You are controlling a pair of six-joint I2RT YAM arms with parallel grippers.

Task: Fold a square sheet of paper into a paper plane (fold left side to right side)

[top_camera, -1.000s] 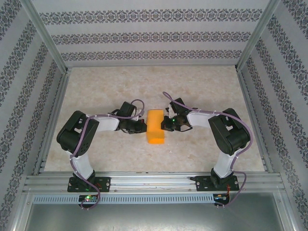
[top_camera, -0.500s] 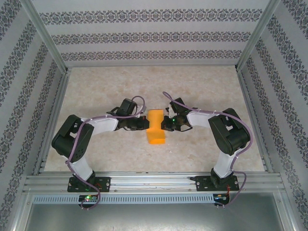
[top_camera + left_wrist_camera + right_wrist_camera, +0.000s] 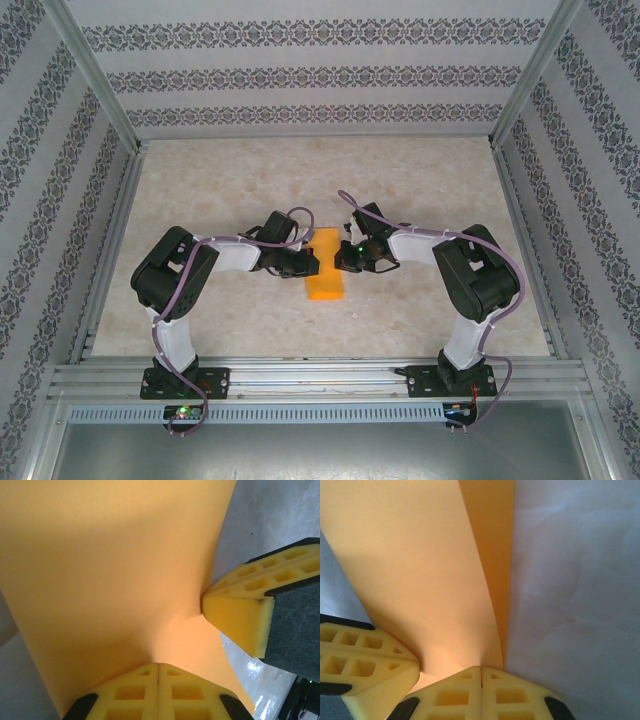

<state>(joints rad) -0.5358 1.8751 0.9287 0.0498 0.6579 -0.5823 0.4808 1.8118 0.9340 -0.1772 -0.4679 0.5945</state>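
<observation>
place: robot lab cell | signs: aluminium frame [image 3: 95,75], patterned wall panels [image 3: 320,75], mounting rail [image 3: 320,378]

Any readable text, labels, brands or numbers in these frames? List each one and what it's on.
No readable text in any view.
orange paper: plain, no print.
yellow fingers: blank pads, no brand or number.
walls: ornamental bands, not lettering.
arm bases: small lights; any labels are too small to read.

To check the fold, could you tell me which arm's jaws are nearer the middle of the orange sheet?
Left: the left gripper sits over the orange sheet; the right gripper meets its right edge.
</observation>
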